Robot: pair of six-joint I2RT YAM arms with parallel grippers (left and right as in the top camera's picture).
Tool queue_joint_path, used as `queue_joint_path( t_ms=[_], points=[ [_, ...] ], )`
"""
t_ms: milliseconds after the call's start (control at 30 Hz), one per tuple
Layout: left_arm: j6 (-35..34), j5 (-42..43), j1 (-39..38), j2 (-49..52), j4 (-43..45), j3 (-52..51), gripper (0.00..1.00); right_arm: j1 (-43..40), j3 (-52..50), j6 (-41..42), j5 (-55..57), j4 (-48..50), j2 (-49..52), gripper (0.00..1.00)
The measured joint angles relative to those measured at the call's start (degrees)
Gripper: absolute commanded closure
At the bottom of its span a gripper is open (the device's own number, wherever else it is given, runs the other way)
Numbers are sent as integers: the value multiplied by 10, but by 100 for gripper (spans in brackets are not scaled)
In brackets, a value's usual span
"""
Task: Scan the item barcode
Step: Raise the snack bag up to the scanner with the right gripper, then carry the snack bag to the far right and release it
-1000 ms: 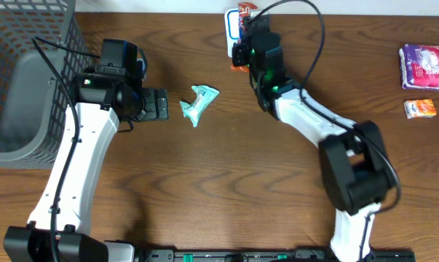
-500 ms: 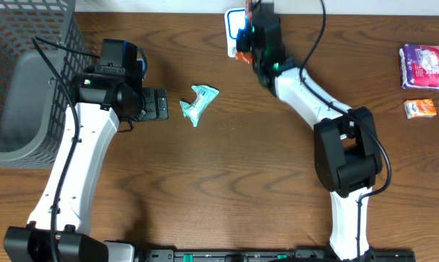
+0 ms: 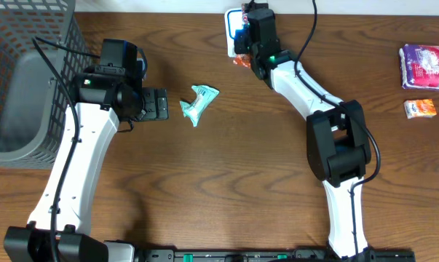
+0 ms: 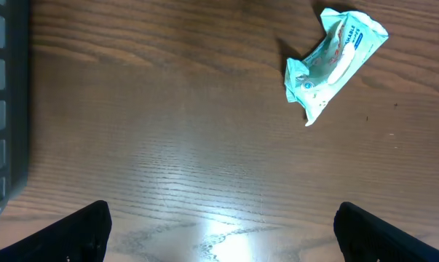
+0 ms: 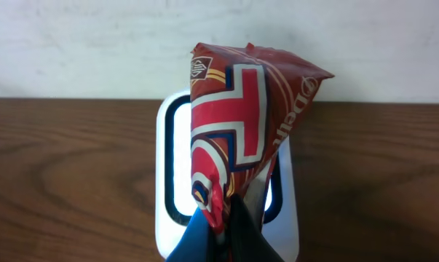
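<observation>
Right-arm fingers (image 5: pixel 250 234) clench a red snack packet (image 5: pixel 241 124) by its lower corner, holding it upright just before the lit window of the white scanner (image 5: pixel 166 233) at the far edge of the bench (image 3: pixel 226 189). By the look of it, the item is being presented. Whether its barcode faces the window cannot be told. Lettering beginning "De" shows on the packet. Well apart from the scanner, left-arm fingers (image 4: pixel 81 233) hang released and empty near a teal packet (image 4: pixel 334 62), its print unreadable.

The overhead camera looks straight down on the table (image 3: pixel 226 182). The left wrist camera faces down, close. The right wrist camera closely faces the scanner (image 5: pixel 172 236), shared with overhead.
</observation>
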Motion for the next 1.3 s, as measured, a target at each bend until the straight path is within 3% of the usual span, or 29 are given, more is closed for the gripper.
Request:
queue_joint_path(
  t_ms=[833,1200,1300],
  points=[
    [0,0,0,0,0,0,2,-9,0,-5,-29,-38,0,99],
    [0,0,0,0,0,0,2,-131,2,-8,-1,-178,-101,99],
    [0,0,0,0,0,0,2,-175,9,-55,3,-229,-134,99]
  ],
)
